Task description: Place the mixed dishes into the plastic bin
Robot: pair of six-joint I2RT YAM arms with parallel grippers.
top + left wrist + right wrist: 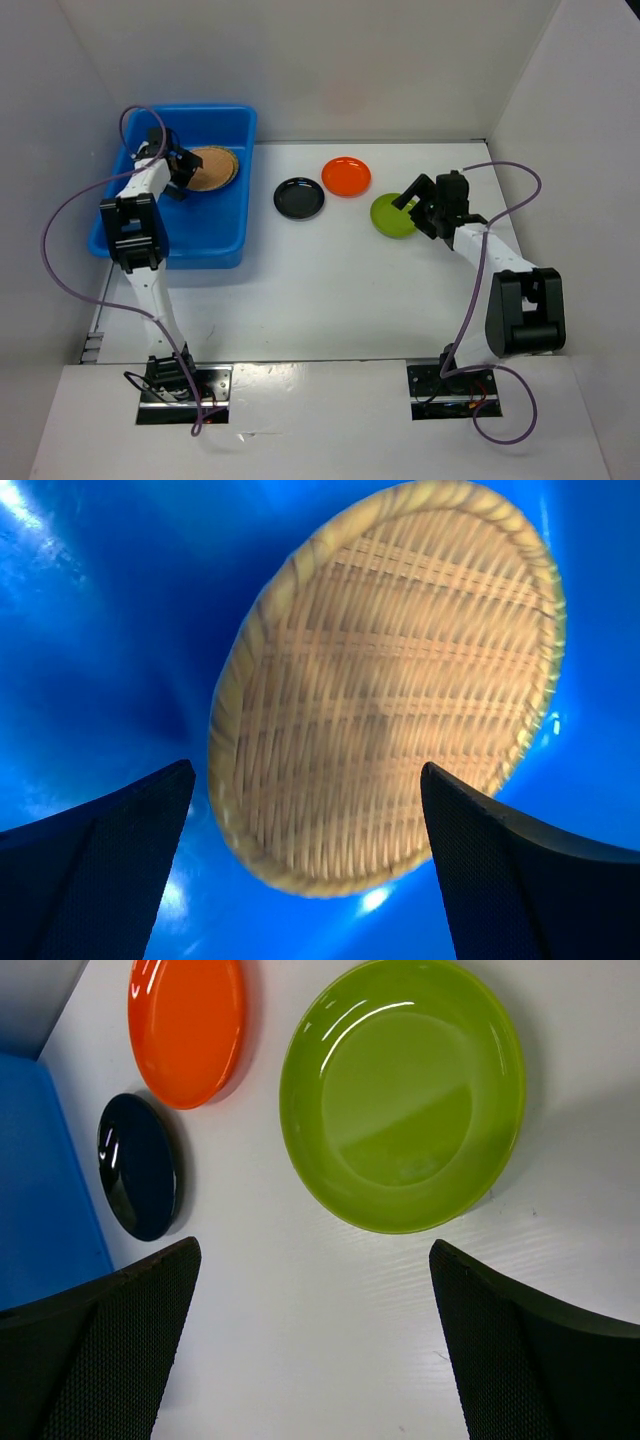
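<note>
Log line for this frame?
left gripper open, tan woven plate in blue plastic bin | right gripper open near lime green plate

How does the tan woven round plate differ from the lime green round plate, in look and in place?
The tan woven round plate has a matte, basket-like surface; the lime green round plate is smooth and glossy, with light reflections. The woven plate lies inside the bright blue plastic bin; the green plate lies on the white table, outside the bin. Both are round and shallow.
</note>
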